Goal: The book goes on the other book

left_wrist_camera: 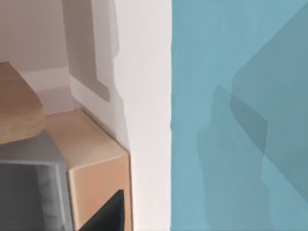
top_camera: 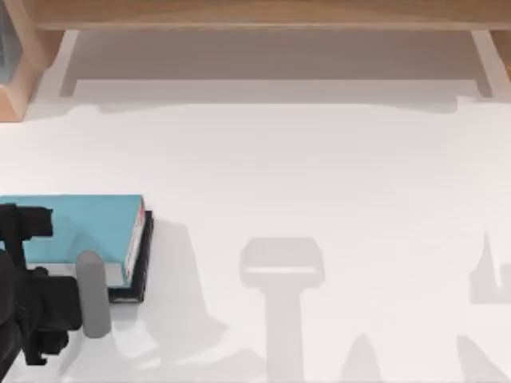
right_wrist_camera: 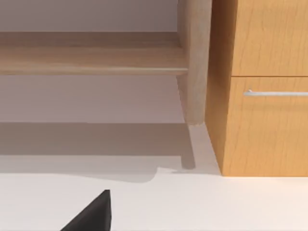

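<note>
The light blue book (top_camera: 80, 231), with a white edge bearing red marks, lies flat on the black other book (top_camera: 145, 267) at the table's left. Only a dark strip of the black book shows along the right and front sides. The blue cover (left_wrist_camera: 236, 120) also shows in the left wrist view. My left gripper (top_camera: 28, 223) hovers over the stack's left part, open and empty, with one dark fingertip (left_wrist_camera: 108, 214) showing. The right wrist view shows one dark fingertip (right_wrist_camera: 94, 214) of my open right gripper, above the bare white table.
A wooden shelf (top_camera: 255, 12) runs along the back of the table, with a wooden upright (top_camera: 20, 72) at far left. A wooden cabinet (right_wrist_camera: 264, 125) with a metal drawer handle (right_wrist_camera: 274, 93) stands beyond the right arm. White tabletop (top_camera: 319, 175) spreads to the right of the books.
</note>
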Motion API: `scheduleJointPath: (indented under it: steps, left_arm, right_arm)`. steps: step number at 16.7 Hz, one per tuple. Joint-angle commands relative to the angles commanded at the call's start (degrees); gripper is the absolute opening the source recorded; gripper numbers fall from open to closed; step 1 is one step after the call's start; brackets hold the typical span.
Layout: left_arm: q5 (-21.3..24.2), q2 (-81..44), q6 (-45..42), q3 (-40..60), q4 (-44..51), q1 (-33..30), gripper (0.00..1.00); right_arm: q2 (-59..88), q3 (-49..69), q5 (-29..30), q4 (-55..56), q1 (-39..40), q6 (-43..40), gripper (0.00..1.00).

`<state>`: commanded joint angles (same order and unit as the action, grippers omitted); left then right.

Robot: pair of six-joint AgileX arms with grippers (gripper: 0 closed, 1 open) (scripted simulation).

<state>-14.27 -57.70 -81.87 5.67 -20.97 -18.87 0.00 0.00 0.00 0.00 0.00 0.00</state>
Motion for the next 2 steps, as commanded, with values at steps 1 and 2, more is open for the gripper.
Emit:
scheduleJointPath:
  steps: [1, 2]
  left_arm:
    - [0.0, 0.0, 0.0, 0.0, 0.0, 0.0, 1.0]
    - [0.0, 0.0, 0.0, 0.0, 0.0, 0.0, 1.0]
  right_arm:
    - [0.0, 0.0, 0.0, 0.0, 0.0, 0.0, 1.0]
    - [0.0, 0.0, 0.0, 0.0, 0.0, 0.0, 1.0]
